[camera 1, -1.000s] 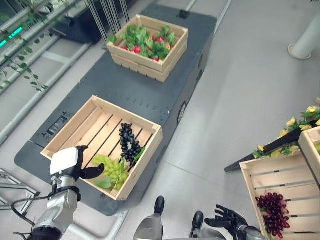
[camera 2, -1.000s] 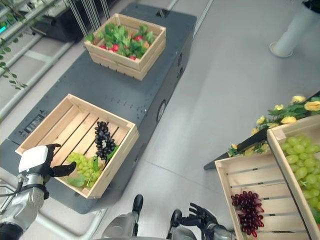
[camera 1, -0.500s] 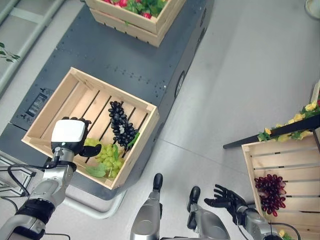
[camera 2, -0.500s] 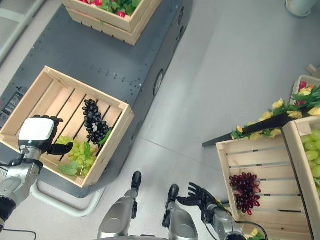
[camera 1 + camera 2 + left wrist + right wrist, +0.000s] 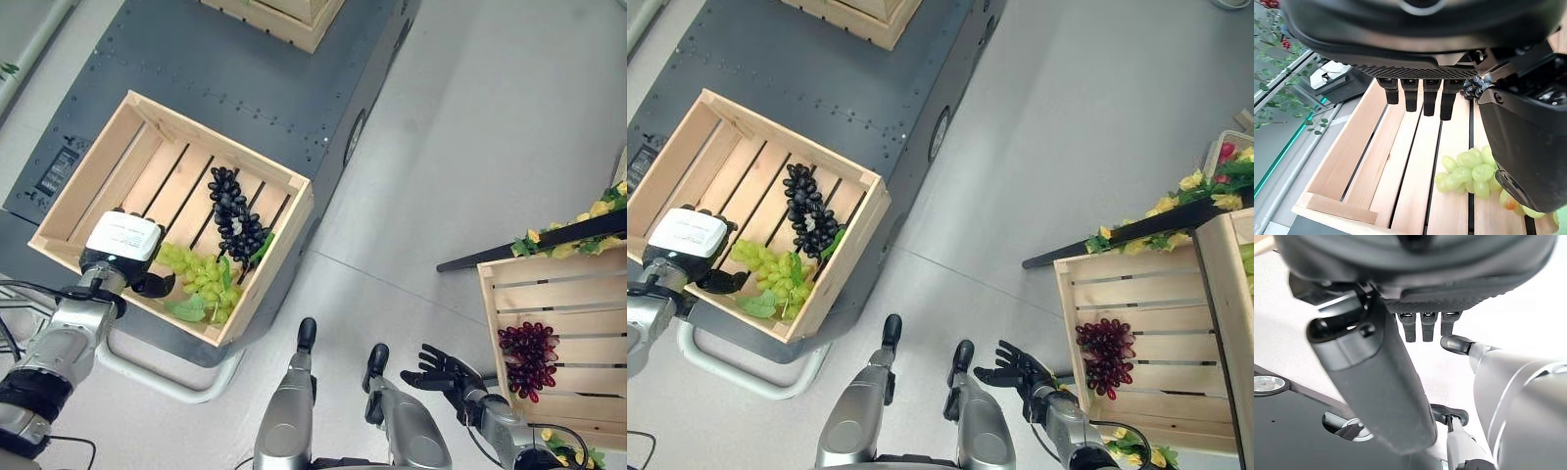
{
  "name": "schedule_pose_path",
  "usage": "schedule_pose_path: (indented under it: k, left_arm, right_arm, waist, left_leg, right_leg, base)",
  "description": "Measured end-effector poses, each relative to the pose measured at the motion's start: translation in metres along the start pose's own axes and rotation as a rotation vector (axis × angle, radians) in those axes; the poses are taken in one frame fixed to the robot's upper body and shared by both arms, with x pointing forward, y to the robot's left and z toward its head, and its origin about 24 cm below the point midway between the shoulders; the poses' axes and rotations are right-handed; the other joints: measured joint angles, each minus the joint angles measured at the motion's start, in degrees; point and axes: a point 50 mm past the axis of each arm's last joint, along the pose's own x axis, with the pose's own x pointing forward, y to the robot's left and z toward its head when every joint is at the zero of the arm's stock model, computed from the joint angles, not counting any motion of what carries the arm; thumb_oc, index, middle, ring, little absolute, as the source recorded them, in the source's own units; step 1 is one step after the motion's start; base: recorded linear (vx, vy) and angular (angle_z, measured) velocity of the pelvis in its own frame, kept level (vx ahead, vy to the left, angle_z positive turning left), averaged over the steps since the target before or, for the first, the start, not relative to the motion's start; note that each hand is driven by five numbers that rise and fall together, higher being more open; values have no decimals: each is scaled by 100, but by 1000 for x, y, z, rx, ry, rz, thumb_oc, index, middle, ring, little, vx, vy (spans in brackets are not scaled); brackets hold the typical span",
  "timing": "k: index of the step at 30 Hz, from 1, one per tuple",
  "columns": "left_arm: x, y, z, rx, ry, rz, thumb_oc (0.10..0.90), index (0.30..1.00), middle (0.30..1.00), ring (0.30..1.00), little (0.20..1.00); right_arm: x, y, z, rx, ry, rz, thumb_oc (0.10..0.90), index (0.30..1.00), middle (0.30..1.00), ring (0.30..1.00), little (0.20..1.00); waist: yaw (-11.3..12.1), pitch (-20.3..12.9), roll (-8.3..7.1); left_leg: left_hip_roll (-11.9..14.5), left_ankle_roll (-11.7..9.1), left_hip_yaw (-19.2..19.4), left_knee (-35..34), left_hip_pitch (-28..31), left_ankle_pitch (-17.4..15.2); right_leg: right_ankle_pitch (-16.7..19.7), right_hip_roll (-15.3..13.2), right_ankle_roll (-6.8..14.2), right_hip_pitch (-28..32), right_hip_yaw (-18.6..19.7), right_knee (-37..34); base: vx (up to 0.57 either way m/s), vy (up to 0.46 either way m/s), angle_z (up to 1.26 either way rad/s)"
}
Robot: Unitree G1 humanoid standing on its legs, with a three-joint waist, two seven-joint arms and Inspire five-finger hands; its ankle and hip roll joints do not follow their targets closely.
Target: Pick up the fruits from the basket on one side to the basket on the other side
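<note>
Green grapes (image 5: pixel 196 282), wooden crate (image 5: pixel 108 162), left hand (image 5: pixel 120 250)

Green grapes (image 5: pixel 199 281) and black grapes (image 5: pixel 236 225) lie in the left crate (image 5: pixel 257 300).

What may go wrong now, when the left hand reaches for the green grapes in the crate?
The left hand hangs open just left of the green grapes, near the crate's front wall, so the fingers might catch that wall. The black grapes lie right beside them and might be dragged along. A loose grasp may drop the bunch.
</note>
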Motion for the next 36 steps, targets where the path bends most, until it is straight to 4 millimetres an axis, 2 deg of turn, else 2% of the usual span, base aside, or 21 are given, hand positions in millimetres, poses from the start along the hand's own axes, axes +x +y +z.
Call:
schedule_pose_path:
  k: [9, 13, 20, 24, 30, 36]
  left_arm:
    - [-6, 31, -12, 65, -107, 24, 800, 900, 900, 900, 900]
    - [-6, 37, -19, 90, -94, 39, 800, 900, 900, 900, 900]
    - [-6, 39, -24, 145, -90, 97, 800, 900, 900, 900, 900]
    - [-1, 35, -24, 192, -98, 112, 800, 900, 900, 900, 900]
    - [4, 42, -19, 195, -111, 172, 800, 900, 900, 900, 900]
    - [5, 35, -10, 208, -141, 178, 800, 900, 900, 900, 900]
  right_arm:
    - [0, 1, 1, 9, -12, 20, 800, 900, 900, 900, 900]
    - [0, 2, 2, 41, -24, 22, 800, 900, 900, 900, 900]
    - [2, 3, 8, 44, -62, 32, 800, 900, 900, 900, 900]
    - [3, 7, 10, 40, -68, 57, 800, 900, 900, 900, 900]
    - [5, 11, 12, 31, -72, 79, 800, 900, 900, 900, 900]
    - [5, 14, 11, 20, -68, 92, 800, 900, 900, 900, 900]
  waist:
    - [177, 26, -48]
    - [208, 61, -106]
    - [237, 160, -326]
    - [229, 176, -361]
    - [172, 183, -376]
    - [156, 183, -378]
  left_leg:
    - [17, -4, -27, 73, -102, 3]
    - [8, -5, -24, 181, -149, 0]
    - [28, -4, 8, 296, -296, -4]
    - [25, -7, 62, 448, -415, -10]
    - [42, -41, 77, 708, -638, -83]
    - [64, -47, 149, 848, -746, -107]
  right_leg:
    - [-38, 23, -19, 5, -165, 11]
    - [-277, -30, -33, -84, -275, 377]
    - [-507, -86, -80, -418, -252, 917]
    - [-548, -113, -94, -607, -156, 1147]
    - [-677, -145, -115, -901, -109, 1517]
    - [-709, -148, -142, -1075, -5, 1711]
  base:
    - [-22, -42, 8]
    - [20, -41, 18]
    - [10, 5, 2]
    - [3, 30, -8]
    - [12, 12, -4]
    - [16, 17, -7]
